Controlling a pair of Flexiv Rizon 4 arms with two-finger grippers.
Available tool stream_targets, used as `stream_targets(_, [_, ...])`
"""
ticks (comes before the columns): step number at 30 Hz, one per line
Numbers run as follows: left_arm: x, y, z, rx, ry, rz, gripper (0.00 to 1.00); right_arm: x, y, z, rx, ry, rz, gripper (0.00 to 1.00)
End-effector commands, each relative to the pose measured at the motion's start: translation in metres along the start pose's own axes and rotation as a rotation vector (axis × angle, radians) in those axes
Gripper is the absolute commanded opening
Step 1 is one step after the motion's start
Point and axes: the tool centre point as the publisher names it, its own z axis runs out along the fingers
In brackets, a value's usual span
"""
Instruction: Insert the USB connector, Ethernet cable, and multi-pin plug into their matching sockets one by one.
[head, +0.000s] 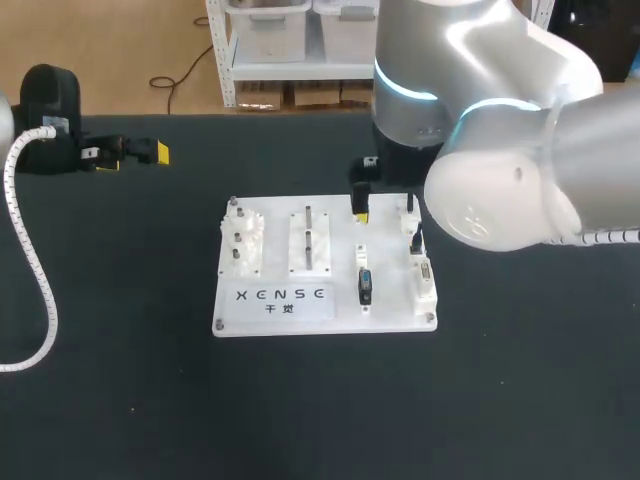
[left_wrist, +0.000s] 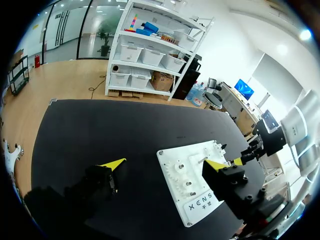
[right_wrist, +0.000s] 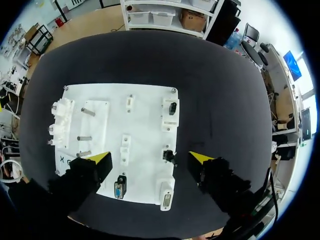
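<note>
White rectangular socket board (head: 300, 300) located frame centre. Black-and-blue multi-pin plug (head: 364, 285) seen on board, apart from white socket; seating undetermined. Right gripper (right_wrist: 150, 159) spread, empty, above board. Left gripper (head: 132, 158) spread, empty, upper left. Only multi-pin plug insertion judged outstanding.

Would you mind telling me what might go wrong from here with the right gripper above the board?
1. The right gripper hangs open over the white board, holding nothing. The small black connector sits off-centre in its gap, so closing might knock it aside.
2. In the head view the right arm hides part of the board, so alignment there may be hard to check.
</note>
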Motion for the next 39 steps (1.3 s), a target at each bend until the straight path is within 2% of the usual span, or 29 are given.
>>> stream_targets(1, [0.0, 0.0, 0.0, 0.0, 0.0, 0.0, 1.0, 0.01, 0.006, -0.004, -0.001, -0.008, -0.011, 1.0])
stream_targets(17, [0.0, 0.0, 0.0, 0.0, 0.0, 0.0, 1.0, 0.03, 0.025, 0.012, 0.029, 0.045, -0.027, 1.0])
stream_targets(29, [0.0, 0.0, 0.0, 0.0, 0.0, 0.0, 1.0, 0.047, 0.03, 0.032, 0.011, 0.095, -0.038, 1.0])
stream_targets(39, [0.0, 0.0, 0.0, 0.0, 0.0, 0.0, 1.0, 0.054, 0.039, 0.034, 0.015, 0.103, -0.071, 1.0])
